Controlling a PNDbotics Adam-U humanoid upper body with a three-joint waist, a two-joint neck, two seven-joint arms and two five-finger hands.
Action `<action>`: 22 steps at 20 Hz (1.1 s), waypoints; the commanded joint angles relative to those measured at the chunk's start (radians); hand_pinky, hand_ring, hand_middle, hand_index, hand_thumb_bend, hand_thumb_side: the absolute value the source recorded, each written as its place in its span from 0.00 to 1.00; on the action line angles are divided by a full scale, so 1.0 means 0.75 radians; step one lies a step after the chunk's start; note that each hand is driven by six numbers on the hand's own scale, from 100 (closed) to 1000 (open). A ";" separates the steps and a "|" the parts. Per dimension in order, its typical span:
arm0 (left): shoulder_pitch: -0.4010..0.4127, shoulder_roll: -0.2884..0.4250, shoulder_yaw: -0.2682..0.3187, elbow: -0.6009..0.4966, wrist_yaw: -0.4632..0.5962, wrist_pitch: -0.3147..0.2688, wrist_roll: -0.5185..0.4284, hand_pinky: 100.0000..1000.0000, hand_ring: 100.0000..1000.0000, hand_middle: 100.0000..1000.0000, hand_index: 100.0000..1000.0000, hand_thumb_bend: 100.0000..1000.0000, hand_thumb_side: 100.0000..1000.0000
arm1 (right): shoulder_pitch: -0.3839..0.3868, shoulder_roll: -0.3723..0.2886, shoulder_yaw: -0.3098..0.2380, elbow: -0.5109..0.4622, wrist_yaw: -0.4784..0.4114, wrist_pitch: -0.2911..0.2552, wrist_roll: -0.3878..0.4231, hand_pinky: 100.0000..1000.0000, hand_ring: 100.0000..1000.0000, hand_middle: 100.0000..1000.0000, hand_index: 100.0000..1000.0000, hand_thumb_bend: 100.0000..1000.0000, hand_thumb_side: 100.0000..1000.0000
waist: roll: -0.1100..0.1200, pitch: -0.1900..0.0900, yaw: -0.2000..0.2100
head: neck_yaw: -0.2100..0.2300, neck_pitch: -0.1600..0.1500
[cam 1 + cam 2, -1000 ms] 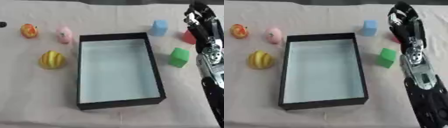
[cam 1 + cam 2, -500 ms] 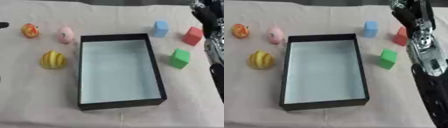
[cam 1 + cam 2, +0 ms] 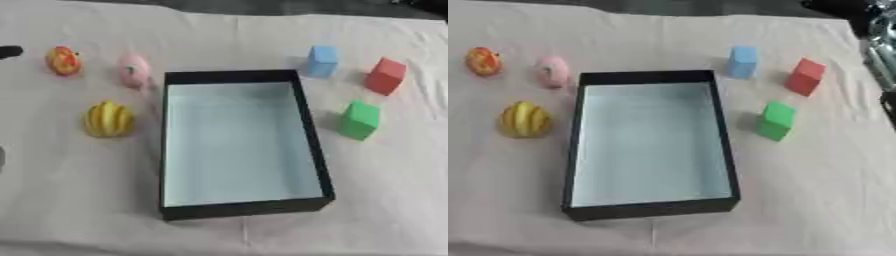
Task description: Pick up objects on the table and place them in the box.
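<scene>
The black box [image 3: 234, 212] with a pale blue floor stands open in the middle of the table, with nothing inside. To its right are a blue block [image 3: 323, 61], a red block [image 3: 385, 76] and a green block [image 3: 359, 120]. On its left lie an orange toy fruit [image 3: 63, 60], a pink peach [image 3: 134, 71] and a yellow banana bunch [image 3: 108, 119]. Only silver and black parts of my right arm [image 3: 880, 37] show, at the right edge of the right eye view, away from the red block. A dark fingertip of my left hand shows at the left edge of the left eye view.
A cream cloth [image 3: 79, 200] covers the table, with bare cloth in front of the box. A small dark fingertip of my left hand pokes in at the left edge beside the orange fruit. The dark far table edge runs along the top.
My right arm and hand, which reached over the red block a second ago, have drawn back to the right edge. All three blocks now show uncovered. No object has moved.
</scene>
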State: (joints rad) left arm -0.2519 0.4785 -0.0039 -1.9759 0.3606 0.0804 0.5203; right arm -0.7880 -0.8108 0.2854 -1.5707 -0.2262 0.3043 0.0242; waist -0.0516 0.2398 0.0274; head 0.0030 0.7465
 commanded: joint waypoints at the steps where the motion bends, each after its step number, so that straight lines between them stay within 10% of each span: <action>1: -0.002 0.045 0.006 -0.010 -0.011 0.000 0.000 0.55 0.80 0.76 0.72 0.16 0.78 | -0.037 -0.155 0.032 -0.012 0.059 0.069 0.148 0.82 0.84 0.84 0.90 0.43 0.30 | 0.001 -0.032 -0.004 | 0.004 0.002; 10: -0.001 0.049 0.006 -0.015 -0.015 -0.001 0.000 0.55 0.80 0.76 0.71 0.16 0.78 | 0.007 -0.311 0.096 -0.098 0.328 0.073 0.653 0.84 0.86 0.84 0.91 0.58 0.31 | -0.004 -0.029 -0.002 | -0.004 -0.003; 22: -0.006 0.047 0.003 -0.020 -0.013 0.001 -0.002 0.55 0.80 0.76 0.71 0.16 0.77 | 0.094 -0.332 0.155 -0.168 0.472 0.120 0.692 0.83 0.82 0.79 0.88 0.52 0.28 | -0.002 -0.022 0.009 | -0.005 0.017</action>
State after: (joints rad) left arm -0.2473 0.4865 -0.0040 -1.9761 0.3553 0.0806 0.5202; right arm -0.7075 -1.0121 0.4086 -1.6796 0.1177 0.3883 0.5453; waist -0.0564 0.2401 0.0344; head -0.0009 0.7549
